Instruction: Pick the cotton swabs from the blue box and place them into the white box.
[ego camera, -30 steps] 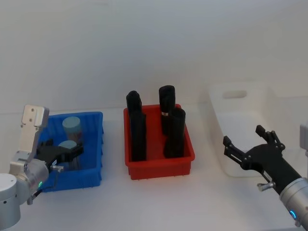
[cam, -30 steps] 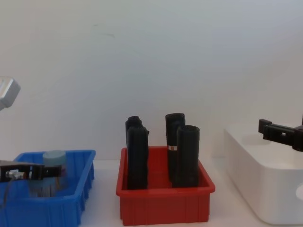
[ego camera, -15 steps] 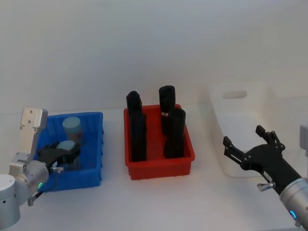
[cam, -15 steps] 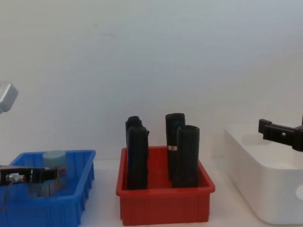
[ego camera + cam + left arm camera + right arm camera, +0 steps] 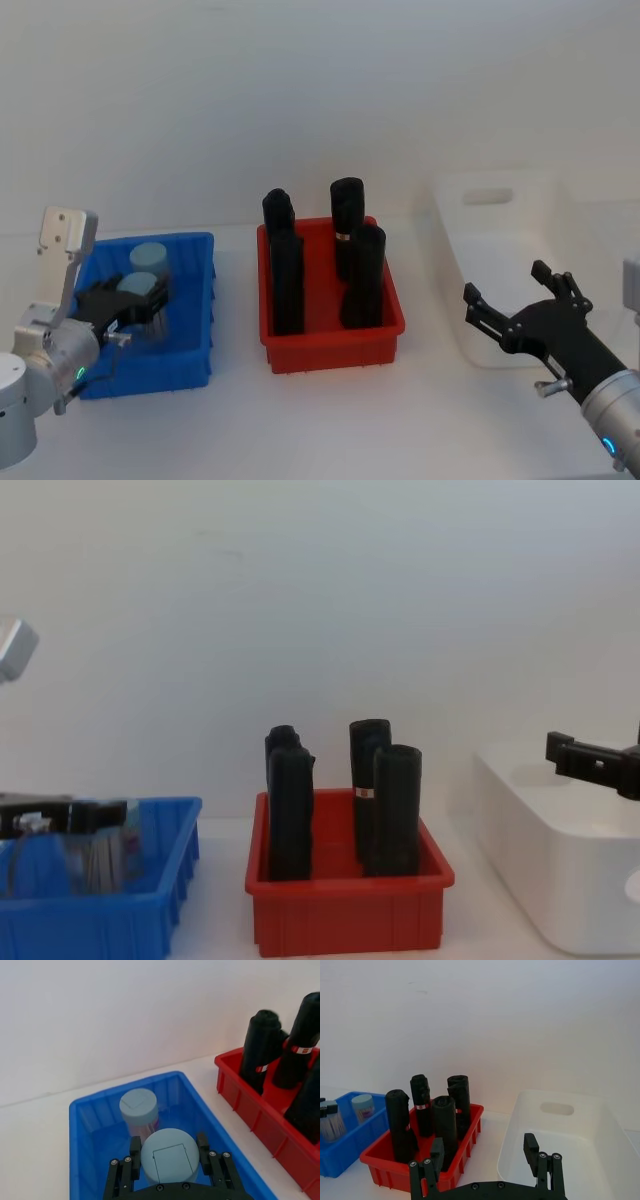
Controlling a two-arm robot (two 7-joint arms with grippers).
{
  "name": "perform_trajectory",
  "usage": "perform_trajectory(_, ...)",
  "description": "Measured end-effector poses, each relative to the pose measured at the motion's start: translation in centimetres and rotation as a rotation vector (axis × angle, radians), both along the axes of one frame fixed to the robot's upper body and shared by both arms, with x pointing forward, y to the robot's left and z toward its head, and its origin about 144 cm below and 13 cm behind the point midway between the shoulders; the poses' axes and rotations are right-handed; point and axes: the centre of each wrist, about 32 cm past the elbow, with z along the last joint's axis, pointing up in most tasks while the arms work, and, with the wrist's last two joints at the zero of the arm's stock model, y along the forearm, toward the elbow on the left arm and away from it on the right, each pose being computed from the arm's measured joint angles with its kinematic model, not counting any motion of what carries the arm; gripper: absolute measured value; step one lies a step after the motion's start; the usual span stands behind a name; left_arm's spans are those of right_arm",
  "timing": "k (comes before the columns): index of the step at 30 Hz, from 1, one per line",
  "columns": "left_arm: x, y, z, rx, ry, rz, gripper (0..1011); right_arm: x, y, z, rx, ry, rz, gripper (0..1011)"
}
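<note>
Left wrist view hides most of the clear cylindrical jar of cotton swabs point(image 5: 169, 1155): its pale blue-grey lid shows, while the body sits behind the black fingers point(image 5: 135, 1152) of the left gripper point(image 5: 130, 303), whose jaws are clamped on its sides. The jar stands upright, long axis vertical and lid up, inside the low bright blue plastic box point(image 5: 160, 368) near its front. In the chest view the box's front wall covers the jar's base, and the jar itself is blurred there. A second jar point(image 5: 138, 1110) of the same kind stands upright just behind it, toward the box's back wall. To the right, a red plastic bin point(image 5: 330, 352) holds four tall black rolls point(image 5: 362, 275), all on end. Farther right is the glossy white plastic tub point(image 5: 540, 880), cut off by the chest view's edge. The right gripper point(image 5: 506, 283) hovers at the tub's near end, jaws spread wide apart, gripping nothing.
</note>
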Motion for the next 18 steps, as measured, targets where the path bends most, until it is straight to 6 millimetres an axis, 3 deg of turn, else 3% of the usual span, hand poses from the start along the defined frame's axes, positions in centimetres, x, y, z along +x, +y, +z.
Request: perform_trajectory(18, -1.1, -0.6, 5.3, 0.054, -0.102, -0.182, 669, 0.0, 0.0, 0.0, 0.0, 0.0, 0.0, 1002)
